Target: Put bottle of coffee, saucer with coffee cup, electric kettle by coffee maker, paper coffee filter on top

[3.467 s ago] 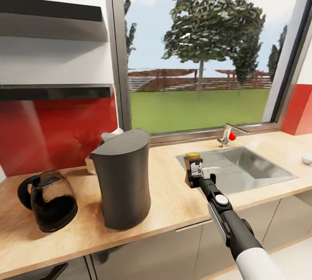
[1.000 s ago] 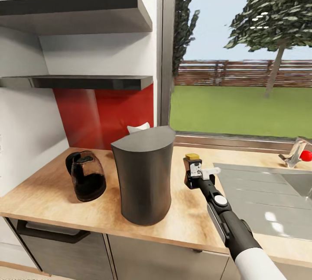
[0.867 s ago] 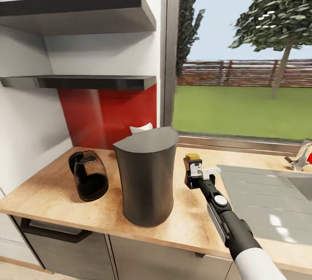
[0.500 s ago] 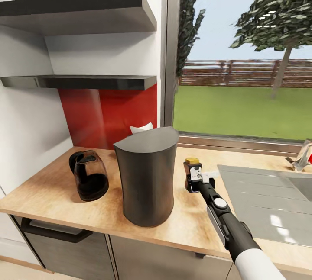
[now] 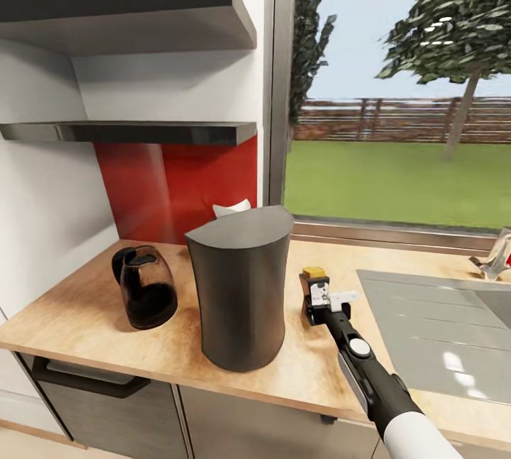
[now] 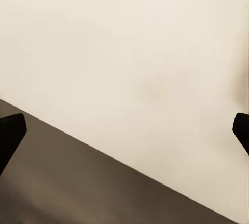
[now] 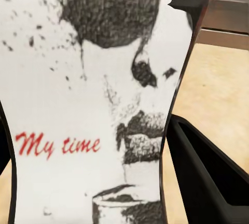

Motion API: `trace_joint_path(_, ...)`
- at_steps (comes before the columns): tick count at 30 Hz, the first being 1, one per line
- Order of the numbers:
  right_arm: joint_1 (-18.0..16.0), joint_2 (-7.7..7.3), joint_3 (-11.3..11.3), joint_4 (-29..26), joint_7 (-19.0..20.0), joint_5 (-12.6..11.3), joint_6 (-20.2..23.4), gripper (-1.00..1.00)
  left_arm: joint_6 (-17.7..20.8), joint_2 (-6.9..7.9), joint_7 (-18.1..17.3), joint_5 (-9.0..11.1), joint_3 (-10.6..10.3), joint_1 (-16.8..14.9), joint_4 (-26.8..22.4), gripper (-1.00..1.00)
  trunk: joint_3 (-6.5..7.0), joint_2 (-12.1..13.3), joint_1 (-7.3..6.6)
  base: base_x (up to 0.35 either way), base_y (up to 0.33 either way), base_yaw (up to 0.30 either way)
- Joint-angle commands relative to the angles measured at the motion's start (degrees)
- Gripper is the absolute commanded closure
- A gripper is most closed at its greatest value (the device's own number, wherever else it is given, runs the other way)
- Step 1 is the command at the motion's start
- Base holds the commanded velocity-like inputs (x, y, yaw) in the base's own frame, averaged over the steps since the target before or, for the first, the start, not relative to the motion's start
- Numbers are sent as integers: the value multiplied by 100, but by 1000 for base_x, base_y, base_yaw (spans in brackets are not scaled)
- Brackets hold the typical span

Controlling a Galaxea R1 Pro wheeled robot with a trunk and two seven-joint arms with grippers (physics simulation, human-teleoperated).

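The right gripper (image 5: 316, 297) is clamped on the coffee bottle (image 5: 313, 287) at centre frame, low over the wooden countertop (image 5: 78, 303), just right of the tall dark coffee maker (image 5: 240, 285). The kettle (image 5: 144, 287) stands at the left. The left gripper's (image 6: 124, 130) dark fingertips (image 6: 10, 133) sit wide apart.

Right arm out, gripper clamped; left gripper spread.

My right arm (image 5: 369, 374) reached from five o'clock toward eleven o'clock in the head view, white forearm low, black wrist beyond it. My right gripper (image 5: 314, 297) was closed on the bottle of coffee (image 5: 314, 287), and in the right wrist view one dark finger (image 7: 207, 167) pressed against its label at four o'clock. My left gripper (image 6: 124, 130) had its two dark fingertips (image 6: 10, 133) far apart, at nine and three o'clock in the left wrist view.
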Motion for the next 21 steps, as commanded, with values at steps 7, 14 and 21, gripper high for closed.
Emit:
trace_joint_path(7, -5, 2, 10, 19, 2, 5, -16, 100, -4, 1, 11, -53, 45, -3, -1, -100, -64, -131, 69, 0, 0, 0)
trace_joint_path(14, -5, -7, 4, 63, 2, 14, -87, 100, -9, 3, 7, -44, 62, -3, -1, -100, -64, -131, 69, 52, 50, 0)
trace_joint_path(21, -5, 1, 11, 293, 10, 14, -571, 100, -9, -2, 9, -44, 62, -2, -1, -100, -64, -131, 69, 26, 25, 0)
